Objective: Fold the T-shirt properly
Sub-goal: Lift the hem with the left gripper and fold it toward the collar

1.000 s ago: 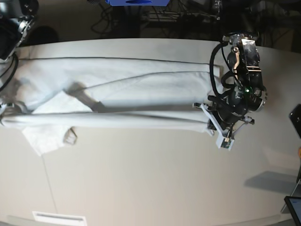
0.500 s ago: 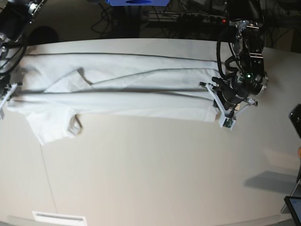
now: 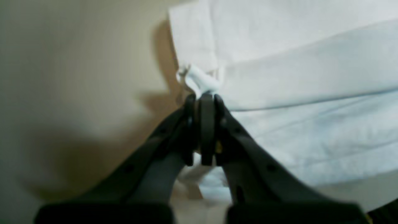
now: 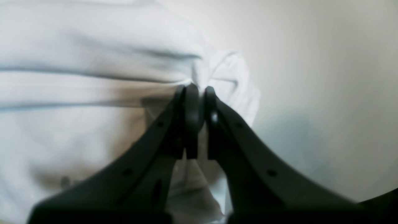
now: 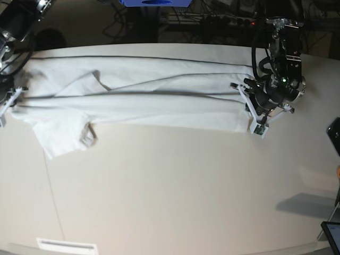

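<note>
The white T-shirt lies stretched lengthwise across the far half of the table, folded along its length, with a sleeve drooping toward me at the left. My left gripper is at the shirt's right end. In the left wrist view the left gripper is shut on a pinch of the T-shirt. My right gripper is at the shirt's left end. In the right wrist view the right gripper is shut on a bunched edge of the T-shirt.
A blue object and cables sit behind the table's far edge. A dark device and a tablet corner show at the right border. A white label lies at the front left.
Both arms have carried the held long edge of the shirt toward the far side of the table. The cloth band is now stretched flatter and sits farther back.
</note>
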`<state>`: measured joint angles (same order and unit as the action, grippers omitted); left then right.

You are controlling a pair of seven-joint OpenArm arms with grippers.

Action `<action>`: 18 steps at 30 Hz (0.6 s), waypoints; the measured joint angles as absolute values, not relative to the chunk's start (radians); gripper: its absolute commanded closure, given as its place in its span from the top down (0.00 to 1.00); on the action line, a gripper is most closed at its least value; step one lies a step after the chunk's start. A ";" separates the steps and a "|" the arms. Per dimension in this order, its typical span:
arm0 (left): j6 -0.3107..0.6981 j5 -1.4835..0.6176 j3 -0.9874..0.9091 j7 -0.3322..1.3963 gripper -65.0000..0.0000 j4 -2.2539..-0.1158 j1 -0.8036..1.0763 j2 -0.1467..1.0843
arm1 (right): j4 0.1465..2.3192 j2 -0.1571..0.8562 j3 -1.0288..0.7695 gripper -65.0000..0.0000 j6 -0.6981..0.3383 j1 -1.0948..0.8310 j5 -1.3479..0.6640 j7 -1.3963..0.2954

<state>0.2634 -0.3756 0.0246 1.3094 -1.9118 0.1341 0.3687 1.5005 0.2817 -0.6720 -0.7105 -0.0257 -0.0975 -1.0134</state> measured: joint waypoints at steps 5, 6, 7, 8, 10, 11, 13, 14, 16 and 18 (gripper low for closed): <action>0.264 -0.383 0.025 1.298 0.00 -1.862 0.136 0.370 | 1.487 0.281 -0.672 0.00 -0.710 -0.028 -0.097 -0.995; 0.264 -0.383 0.025 1.298 0.00 -1.853 0.137 0.369 | 1.478 0.281 -0.672 0.00 -0.710 -0.028 -0.098 -0.987; 0.264 -0.382 0.025 1.298 0.00 -1.847 0.137 0.369 | 1.468 0.281 -0.672 0.00 -0.710 -0.029 -0.099 -0.978; 0.264 -0.382 0.025 1.298 0.00 -1.847 0.137 0.369 | 1.465 0.282 -0.672 0.00 -0.709 -0.034 -0.100 -0.968; 0.264 -0.382 0.025 1.297 0.00 -1.847 0.136 0.369 | 1.456 0.283 -0.674 0.00 -0.708 -0.039 -0.106 -0.958; 0.264 -0.383 0.025 1.298 0.02 -1.847 0.137 0.370 | 1.456 0.283 -0.675 0.00 -0.708 -0.039 -0.106 -0.958; 0.264 -0.387 0.025 1.297 0.06 -1.847 0.136 0.377 | 1.455 0.284 -0.675 0.01 -0.708 -0.039 -0.107 -0.958; 0.265 -0.390 0.025 1.297 0.09 -1.847 0.136 0.381 | 1.454 0.284 -0.677 0.04 -0.708 -0.039 -0.110 -0.958; 0.263 -0.363 0.020 1.309 0.21 -1.858 0.136 0.389 | 1.455 0.284 -0.678 0.17 -0.707 -0.039 -0.110 -0.959; 0.262 -0.335 0.007 1.320 0.35 -1.885 0.137 0.399 | 1.457 0.287 -0.681 0.31 -0.695 -0.045 -0.105 -0.958</action>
